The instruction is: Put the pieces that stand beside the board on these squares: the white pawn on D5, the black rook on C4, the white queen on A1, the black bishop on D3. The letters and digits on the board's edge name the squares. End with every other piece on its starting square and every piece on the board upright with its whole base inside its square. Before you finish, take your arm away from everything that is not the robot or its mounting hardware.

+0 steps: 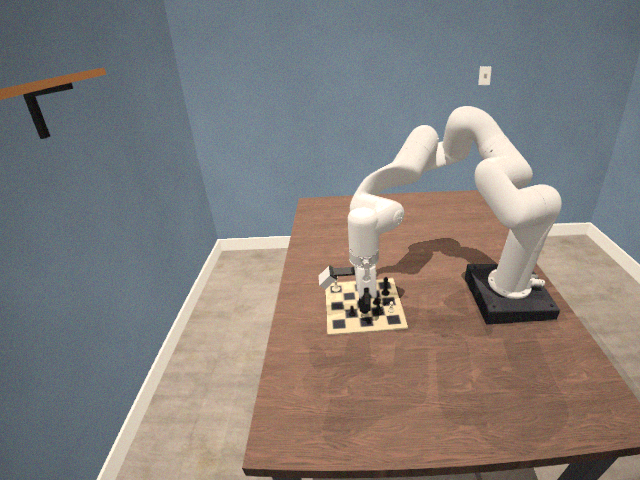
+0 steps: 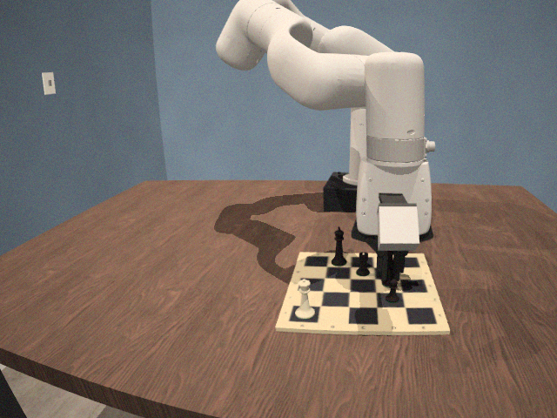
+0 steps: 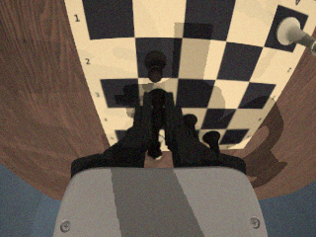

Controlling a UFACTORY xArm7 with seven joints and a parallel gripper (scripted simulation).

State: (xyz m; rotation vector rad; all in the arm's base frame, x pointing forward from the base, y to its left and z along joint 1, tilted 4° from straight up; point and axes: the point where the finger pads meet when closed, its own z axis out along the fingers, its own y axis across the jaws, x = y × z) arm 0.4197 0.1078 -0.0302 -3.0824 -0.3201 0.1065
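The small chessboard (image 2: pixel 362 293) lies on the table. My gripper (image 2: pixel 390 275) is down low over square D3 and is shut on the black bishop (image 3: pixel 157 99); I cannot tell whether its base touches the board. A black pawn (image 2: pixel 392 291) stands on D2, just in front of the fingers. The black rook (image 2: pixel 362 264) stands on C4. The white queen (image 2: pixel 304 299) stands upright on A1. A tall black piece (image 2: pixel 338 247) stands on B5. The white pawn (image 1: pixel 391 308) stands near D5, hidden behind the gripper in the exterior view.
The robot base (image 1: pixel 510 299) sits on the table to the right of the board in the top view. The black pawn and the rook stand close to the fingers on either side.
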